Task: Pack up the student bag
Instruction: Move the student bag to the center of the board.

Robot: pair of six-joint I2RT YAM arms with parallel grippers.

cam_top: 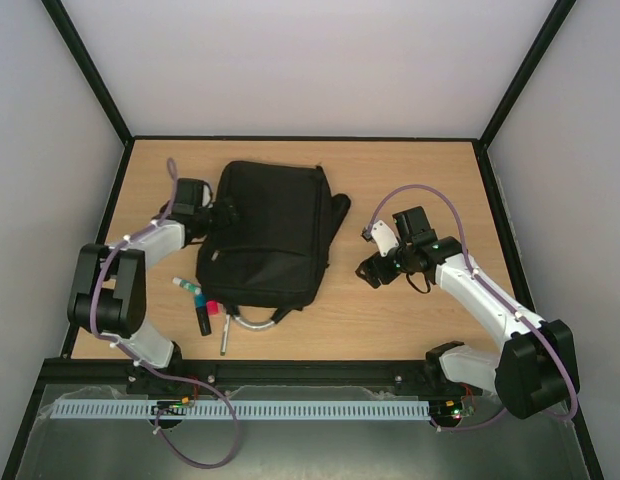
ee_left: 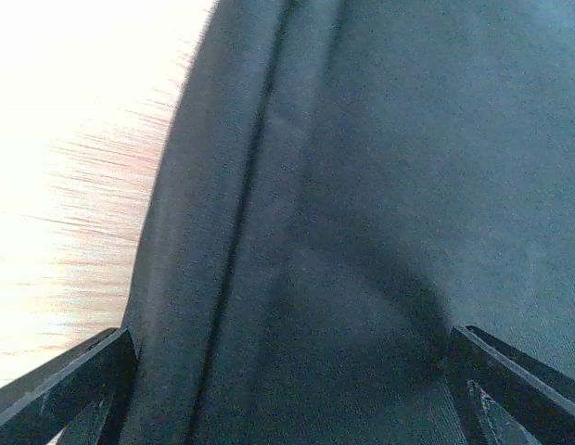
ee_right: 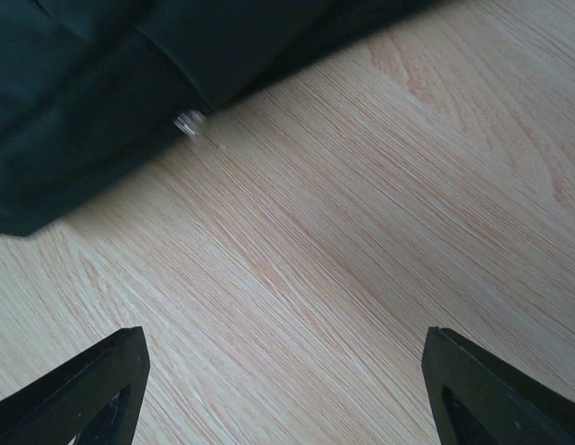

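The black student bag [cam_top: 268, 235] lies flat mid-table [cam_top: 410, 320]. The left gripper [ee_left: 289, 343] has its fingers spread wide against the bag's left edge, grasping nothing. The right gripper [ee_right: 286, 338] hangs spread over bare wood beside the bag. The markers [cam_top: 197, 300] by its near edge carry labels too small to read.

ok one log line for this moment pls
left gripper open, at bag left edge | right gripper open, over table right of bag | pens on table by bag
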